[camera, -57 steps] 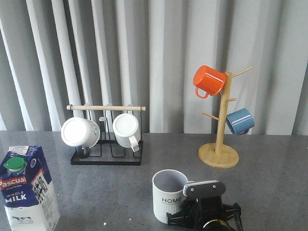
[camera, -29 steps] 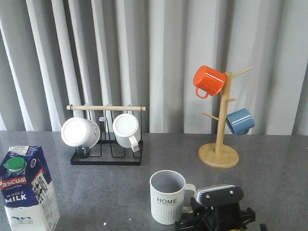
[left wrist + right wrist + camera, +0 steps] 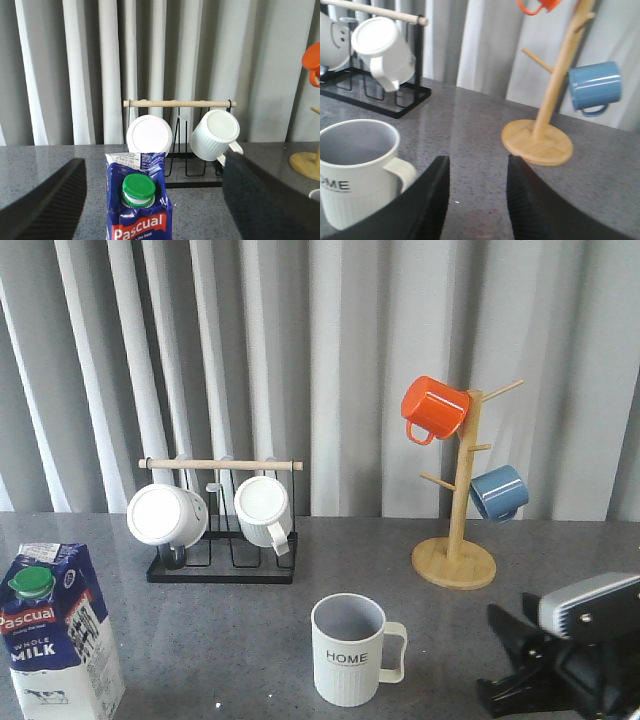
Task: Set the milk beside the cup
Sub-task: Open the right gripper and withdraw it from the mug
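My right gripper (image 3: 510,660) has pulled off the cup (image 3: 349,649) toward the tabletop's (image 3: 250,620) right edge, fingers apart and empty; the cup stands freed near the front edge, mid-tabletop. My left gripper (image 3: 150,200) is spread wide, held back from the milk (image 3: 141,200), at the front-left corner, well apart from the cup. So the cup is set, and fetching the milk is likely next. I count one carton, one HOME cup, two white rack mugs, one orange mug (image 3: 434,408), one blue mug (image 3: 498,492).

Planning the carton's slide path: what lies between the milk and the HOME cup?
Nothing: the front view shows only bare grey table between the milk and the cup.
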Controlling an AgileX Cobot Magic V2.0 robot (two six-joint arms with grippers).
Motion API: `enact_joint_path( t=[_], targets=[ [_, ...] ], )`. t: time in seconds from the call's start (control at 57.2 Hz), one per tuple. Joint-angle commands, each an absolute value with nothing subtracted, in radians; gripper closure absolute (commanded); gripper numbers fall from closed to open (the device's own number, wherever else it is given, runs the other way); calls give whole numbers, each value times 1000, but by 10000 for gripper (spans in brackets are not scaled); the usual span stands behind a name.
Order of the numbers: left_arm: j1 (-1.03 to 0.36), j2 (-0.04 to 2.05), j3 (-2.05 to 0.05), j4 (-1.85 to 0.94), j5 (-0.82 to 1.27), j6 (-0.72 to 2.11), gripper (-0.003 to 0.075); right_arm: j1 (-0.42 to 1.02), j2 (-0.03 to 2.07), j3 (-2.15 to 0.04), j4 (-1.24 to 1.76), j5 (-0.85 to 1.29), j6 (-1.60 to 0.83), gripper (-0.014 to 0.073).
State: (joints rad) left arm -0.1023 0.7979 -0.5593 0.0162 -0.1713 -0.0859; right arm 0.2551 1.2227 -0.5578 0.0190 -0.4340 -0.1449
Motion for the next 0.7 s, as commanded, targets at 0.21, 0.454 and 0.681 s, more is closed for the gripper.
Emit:
enact_joint_path(
  t=[0.21,0.454,0.681],
  targets=[
    [-100,793,-594,13,-245,-95,185,43,878,-580,-258,-331,150,405],
    [-100,793,-594,13,-245,-95,185,33,759,-580,-275,-290,227,603],
    [-100,793,-594,13,-245,-95,185,33,759,-580,-275,-281,221,603]
  ],
)
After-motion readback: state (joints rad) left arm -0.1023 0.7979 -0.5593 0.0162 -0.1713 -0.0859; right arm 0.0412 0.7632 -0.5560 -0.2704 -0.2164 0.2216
